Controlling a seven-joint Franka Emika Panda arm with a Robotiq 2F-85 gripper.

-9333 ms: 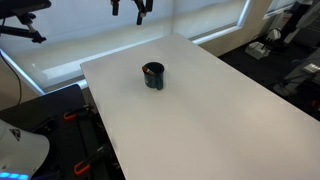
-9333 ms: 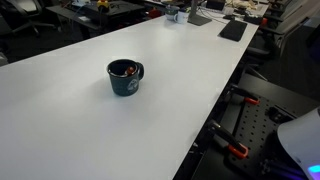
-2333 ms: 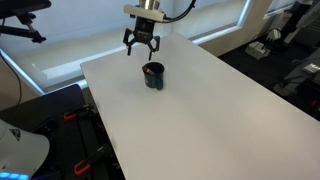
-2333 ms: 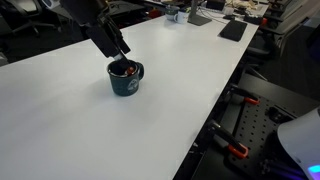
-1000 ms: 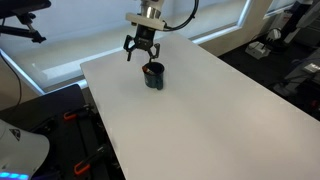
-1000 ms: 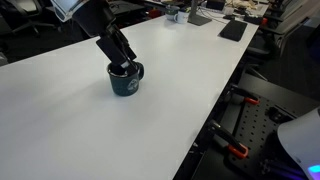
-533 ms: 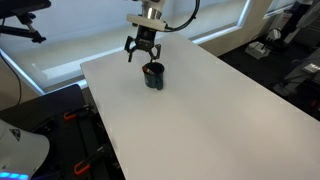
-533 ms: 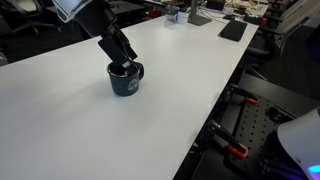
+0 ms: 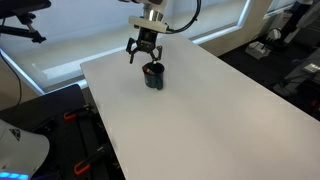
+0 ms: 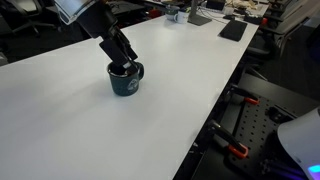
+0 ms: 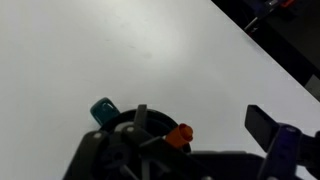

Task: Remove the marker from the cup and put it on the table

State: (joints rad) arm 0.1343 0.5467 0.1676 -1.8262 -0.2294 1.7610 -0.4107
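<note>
In an exterior view I look from high, far back, along table (image 9: 200, 110); in an exterior view, nearer, lower, at cup (image 10: 125, 78). Both share these. Wrist view close above cup.

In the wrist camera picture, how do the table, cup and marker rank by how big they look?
1. Table: fills most of the picture.
2. Cup: dark shape at the bottom edge, partly cut off.
3. Marker: smallest; only its orange tip shows clearly.

The gripper (image 10: 121, 66) hangs tilted over the dark cup (image 10: 127, 84) — fingertips right at its rim. The cup stands upright on the white table (image 10: 205, 95).
</note>
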